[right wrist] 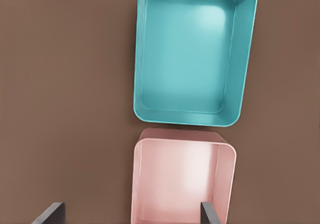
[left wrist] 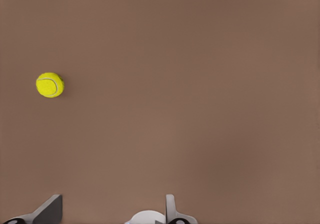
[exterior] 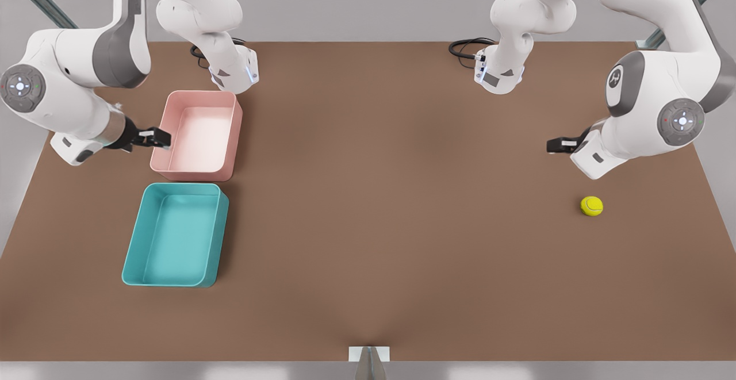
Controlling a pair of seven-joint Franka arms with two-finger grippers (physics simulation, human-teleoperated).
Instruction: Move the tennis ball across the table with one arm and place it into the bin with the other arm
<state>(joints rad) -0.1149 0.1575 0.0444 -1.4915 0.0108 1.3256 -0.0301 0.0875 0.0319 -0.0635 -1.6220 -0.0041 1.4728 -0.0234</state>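
Observation:
The tennis ball lies alone on the brown table near the front view's right. My left gripper hovers open a short way behind the ball, with nothing between its fingers. The teal bin stands empty at the front view's left. My right gripper is open at the left wall of the pink tub, just behind the teal bin, and holds nothing.
A smaller pale pink tub sits empty right behind the teal bin. Both arm bases and black cables stand along the table's back edge. A grey bracket sits at the front edge.

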